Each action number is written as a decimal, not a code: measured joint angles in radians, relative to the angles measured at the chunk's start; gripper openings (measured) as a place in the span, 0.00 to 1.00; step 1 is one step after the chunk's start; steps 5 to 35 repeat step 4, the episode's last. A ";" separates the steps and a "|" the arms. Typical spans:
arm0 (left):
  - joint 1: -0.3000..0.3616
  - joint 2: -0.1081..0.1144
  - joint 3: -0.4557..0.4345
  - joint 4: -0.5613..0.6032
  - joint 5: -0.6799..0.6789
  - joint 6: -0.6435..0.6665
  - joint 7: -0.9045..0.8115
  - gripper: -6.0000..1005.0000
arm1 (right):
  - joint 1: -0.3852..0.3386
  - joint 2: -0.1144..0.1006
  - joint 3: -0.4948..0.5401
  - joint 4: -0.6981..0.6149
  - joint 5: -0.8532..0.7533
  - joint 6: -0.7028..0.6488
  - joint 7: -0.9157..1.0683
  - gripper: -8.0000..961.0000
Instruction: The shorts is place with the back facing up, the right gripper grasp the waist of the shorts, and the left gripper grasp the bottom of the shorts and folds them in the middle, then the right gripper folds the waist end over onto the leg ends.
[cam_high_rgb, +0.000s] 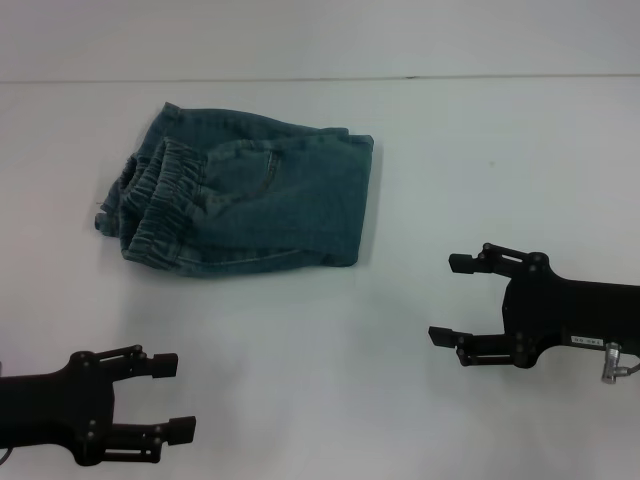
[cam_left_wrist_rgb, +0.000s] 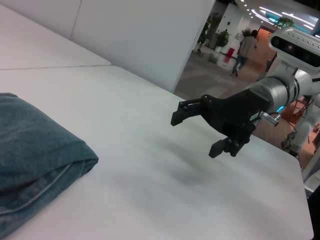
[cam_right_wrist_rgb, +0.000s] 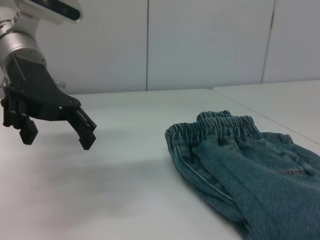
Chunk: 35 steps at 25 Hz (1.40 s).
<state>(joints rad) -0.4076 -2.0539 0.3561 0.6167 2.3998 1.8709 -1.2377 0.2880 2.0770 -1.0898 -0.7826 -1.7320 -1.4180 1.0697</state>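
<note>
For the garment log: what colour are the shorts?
Faded blue-green denim; the shorts show best in the head view.

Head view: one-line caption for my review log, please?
Folded shorts lie on the white table; left tool and right tool hover open, clear of the cloth.

White table (cam_high_rgb: 320, 350) with folded shorts (cam_high_rgb: 250, 205) lying on it

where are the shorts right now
In the head view the shorts lie folded on the white table, toward the robot's left and farther out than both open grippers, the left gripper and right gripper, touching neither.
</note>
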 joint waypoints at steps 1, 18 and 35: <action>0.000 0.000 -0.001 0.000 0.000 0.001 0.000 0.89 | 0.001 0.001 0.000 0.000 0.000 0.000 0.000 0.96; 0.000 0.000 -0.003 0.000 -0.006 0.004 0.002 0.89 | 0.003 0.003 0.001 0.001 0.000 -0.001 -0.001 0.96; 0.000 0.000 -0.003 0.000 -0.006 0.004 0.002 0.89 | 0.003 0.003 0.001 0.001 0.000 -0.001 -0.001 0.96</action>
